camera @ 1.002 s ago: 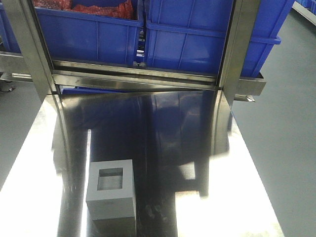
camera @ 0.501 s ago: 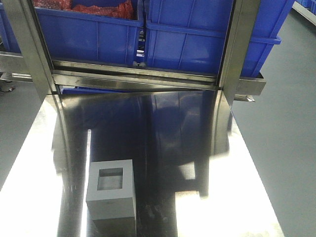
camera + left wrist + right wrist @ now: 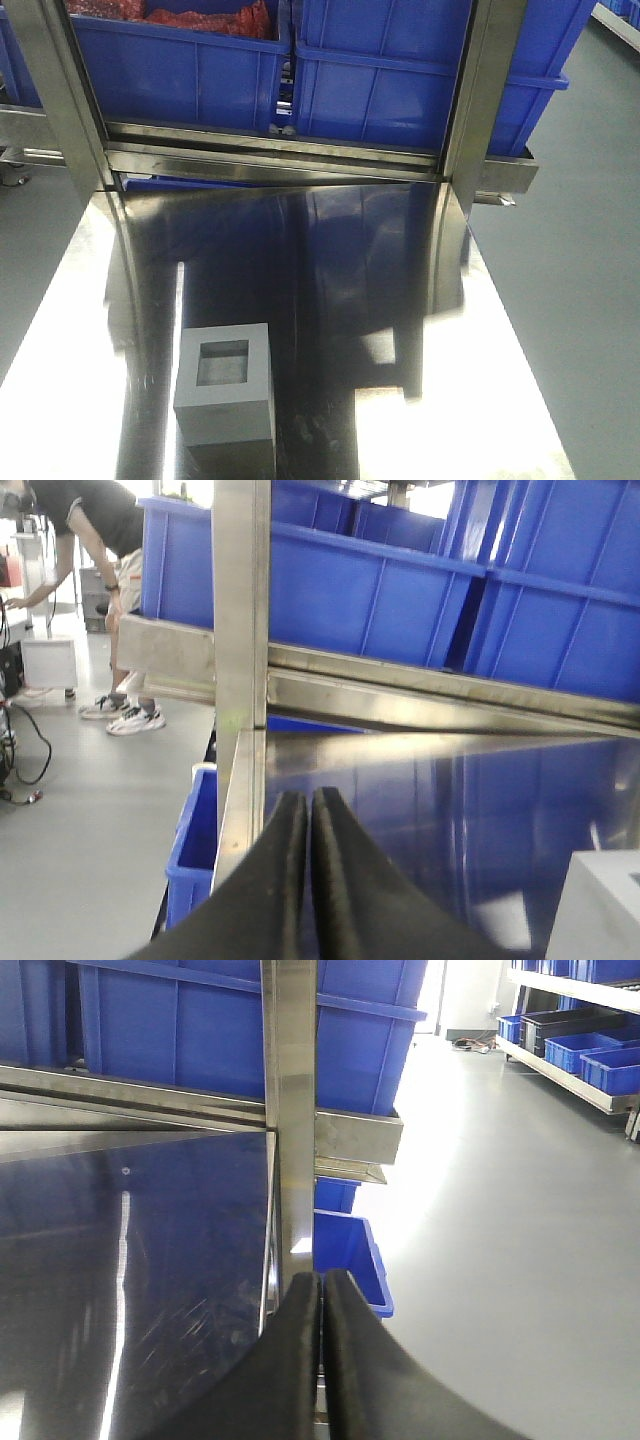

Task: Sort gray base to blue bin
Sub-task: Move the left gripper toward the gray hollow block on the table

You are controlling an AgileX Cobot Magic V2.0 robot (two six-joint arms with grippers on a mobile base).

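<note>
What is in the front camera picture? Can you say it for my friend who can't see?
A gray base, a block with a square recess in its top, sits on a shiny steel table near the camera. Behind the table, blue bins stand on a metal rack, and the left one holds something red.

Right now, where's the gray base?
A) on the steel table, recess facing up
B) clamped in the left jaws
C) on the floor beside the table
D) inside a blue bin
A: the front view shows the gray base standing on the steel table with its square recess on top and nothing gripping it.
</note>
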